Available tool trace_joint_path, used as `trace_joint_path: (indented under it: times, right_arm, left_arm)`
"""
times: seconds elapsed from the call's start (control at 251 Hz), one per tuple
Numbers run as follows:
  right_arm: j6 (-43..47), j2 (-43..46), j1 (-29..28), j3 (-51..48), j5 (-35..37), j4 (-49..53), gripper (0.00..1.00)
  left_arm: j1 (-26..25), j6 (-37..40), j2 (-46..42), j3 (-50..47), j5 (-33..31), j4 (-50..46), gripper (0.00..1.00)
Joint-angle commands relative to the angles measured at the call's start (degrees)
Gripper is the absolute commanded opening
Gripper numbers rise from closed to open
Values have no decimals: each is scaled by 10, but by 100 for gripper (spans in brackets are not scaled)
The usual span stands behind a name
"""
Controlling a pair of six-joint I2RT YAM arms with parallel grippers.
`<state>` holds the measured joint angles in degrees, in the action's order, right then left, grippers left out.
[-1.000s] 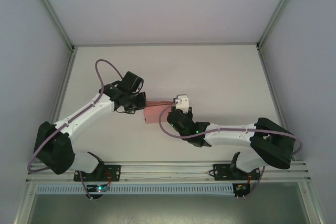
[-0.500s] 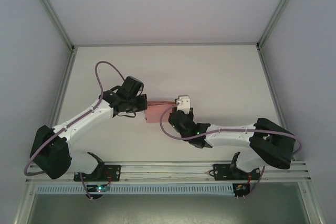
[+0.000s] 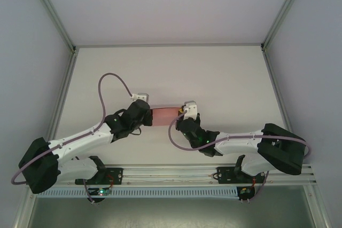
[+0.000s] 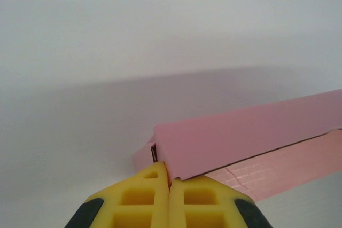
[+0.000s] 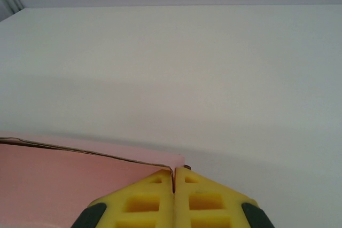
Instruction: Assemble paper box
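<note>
Now, mid-fold: the half-formed paper box [image 3: 163, 115] was held between both tools near the tabletop's [image 3: 214, 73] centre. The left tool [image 3: 149, 115] pinched its 9 o'clock end and the right tool [image 3: 180, 115] its 3 o'clock corner. Next, I'd judge, one tool must release and raise a wall. Bare room lay toward 12 o'clock; the rail [image 3: 171, 170] crowded 6.

Pink paper box [image 4: 246, 132]; yellow, black-trimmed left hand [image 4: 169, 185], right hand [image 5: 175, 185]; white table [image 3: 214, 73]; purple cables [image 3: 111, 74].
</note>
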<state>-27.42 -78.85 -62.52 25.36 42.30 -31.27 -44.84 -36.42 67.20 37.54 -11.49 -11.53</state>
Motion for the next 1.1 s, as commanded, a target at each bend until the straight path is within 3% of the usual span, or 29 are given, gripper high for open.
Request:
trace_joint_path:
  times: [0.0,0.152,0.299,0.435,0.567,0.678,0.89,1.093]
  right_arm:
    - [-6,-4,-10,-28,-83,84,5]
    - [8,9,13,2,-125,103,14]
    - [-17,38,23,24,-131,132,30]
    - [-14,74,32,37,-151,152,52]
    - [-1,118,40,48,-165,181,64]
    - [-49,148,58,30,-142,160,75]
    - [-105,117,106,72,-172,182,71]
    - [-176,61,117,107,-179,280,60]
  left_arm:
    - [-20,-15,6,-58,46,-70,0]
    - [-25,-5,14,-42,31,-62,0]
    - [-36,-13,20,-48,0,-58,0]
    - [-38,-13,14,-58,-13,-47,0]
    - [-44,-8,22,-52,-22,-49,0]
    - [-44,-5,29,-51,-27,-41,0]
    - [-50,-2,28,-50,-29,-45,0]
    - [-52,8,9,-58,-31,-34,0]
